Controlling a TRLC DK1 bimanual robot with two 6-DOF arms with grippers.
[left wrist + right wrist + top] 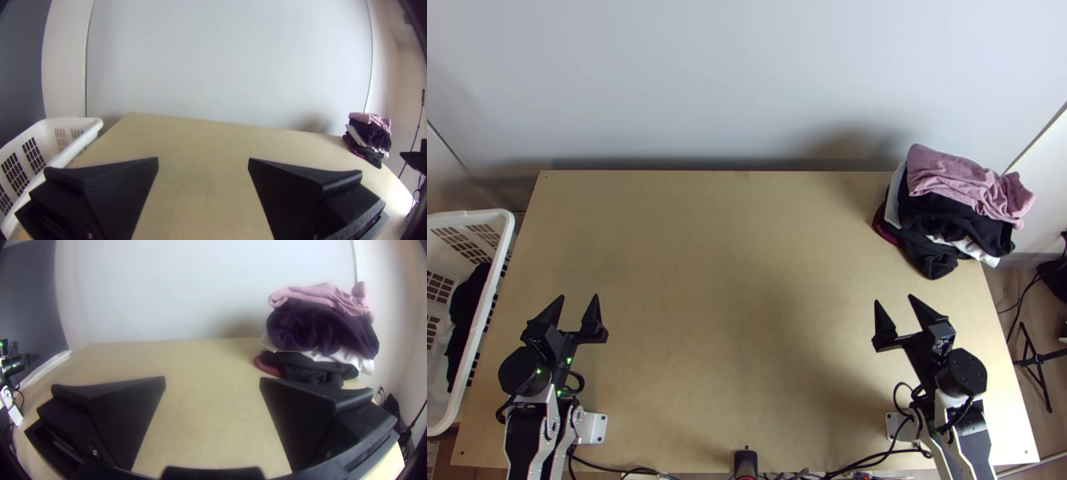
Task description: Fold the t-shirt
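My left gripper stands open over the table's near left part, with nothing between its fingers; in the left wrist view the same gripper has its two fingers wide apart. My right gripper is open and empty near the right side, below the clothes pile; in the right wrist view that gripper shows a broad gap. A stack of folded clothes lies at the table's far right corner: a pink cloth on top, dark and white ones under it. Which of them is a t-shirt I cannot tell.
A white laundry basket with dark cloth inside stands against the table's left edge. The bare wooden table lies between the arms. Cables run along its near edge, and a black stand is on the floor at right.
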